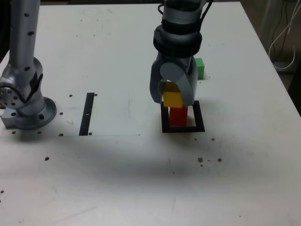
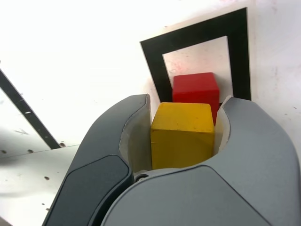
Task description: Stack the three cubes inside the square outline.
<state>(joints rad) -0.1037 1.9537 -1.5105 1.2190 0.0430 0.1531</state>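
My gripper (image 1: 172, 96) is shut on the yellow cube (image 1: 172, 99), which fills the gap between the grey jaws in the wrist view (image 2: 182, 134). It hangs just above the red cube (image 1: 178, 116) (image 2: 196, 89), slightly toward the exterior view's left; whether the two touch I cannot tell. The red cube rests inside the black square outline (image 1: 200, 121) (image 2: 197, 35) on the white table. The green cube (image 1: 200, 68) sits on the table behind the outline, to the exterior view's right of the arm.
The arm's grey base (image 1: 26, 101) is bolted at the exterior view's left. A narrow black strip (image 1: 87, 113) (image 2: 23, 110) lies between the base and the outline. Small dark specks dot the white table (image 1: 141, 179). Cables hang beyond the table's right edge.
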